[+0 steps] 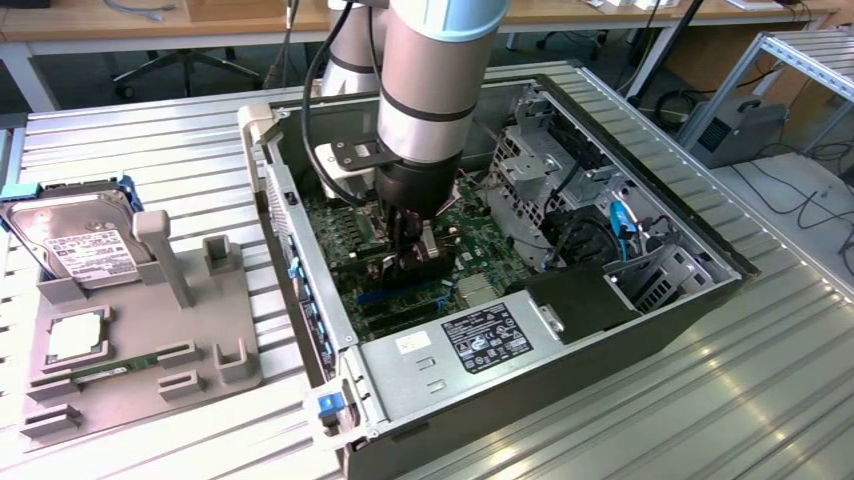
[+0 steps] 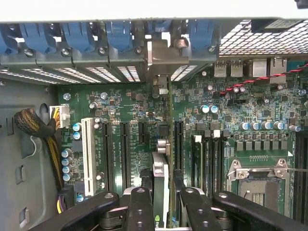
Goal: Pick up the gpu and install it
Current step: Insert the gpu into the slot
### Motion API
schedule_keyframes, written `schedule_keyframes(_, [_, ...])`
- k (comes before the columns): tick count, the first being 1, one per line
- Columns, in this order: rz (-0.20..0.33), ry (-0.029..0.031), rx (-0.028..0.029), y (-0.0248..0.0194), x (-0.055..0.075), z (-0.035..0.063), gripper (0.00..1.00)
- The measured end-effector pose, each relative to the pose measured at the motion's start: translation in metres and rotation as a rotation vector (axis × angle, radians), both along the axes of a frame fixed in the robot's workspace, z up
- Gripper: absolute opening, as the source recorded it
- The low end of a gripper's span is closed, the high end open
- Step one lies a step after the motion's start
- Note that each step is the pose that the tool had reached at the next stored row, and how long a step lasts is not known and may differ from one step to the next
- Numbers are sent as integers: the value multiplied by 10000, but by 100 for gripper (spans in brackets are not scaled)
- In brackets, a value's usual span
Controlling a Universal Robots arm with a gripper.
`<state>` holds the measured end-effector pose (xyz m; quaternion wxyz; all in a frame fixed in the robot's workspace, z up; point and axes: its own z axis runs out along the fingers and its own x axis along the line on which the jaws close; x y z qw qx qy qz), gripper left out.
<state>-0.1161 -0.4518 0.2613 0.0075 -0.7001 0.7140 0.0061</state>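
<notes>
Inside one case (image 1: 694, 300), one tool (image 2: 163, 197) pinches one gpu (image 2: 161, 168) (edge-on) over the motherboard (image 2: 240, 115).

Green gpu (image 2: 161, 190), black fingers (image 2: 139, 211), green motherboard (image 2: 250, 120)

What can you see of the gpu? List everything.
The gpu stands on edge between the end effector fingers, seen edge-on: a thin green board with a pale metal block on it and a silvery bracket reaching the case's rear slots. It sits low over the motherboard, in line with a black slot. Full seating cannot be told.
</notes>
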Motion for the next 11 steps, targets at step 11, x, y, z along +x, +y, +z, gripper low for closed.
schedule_keyframes(11, [5, 1, 1, -13, -9, 0, 27])
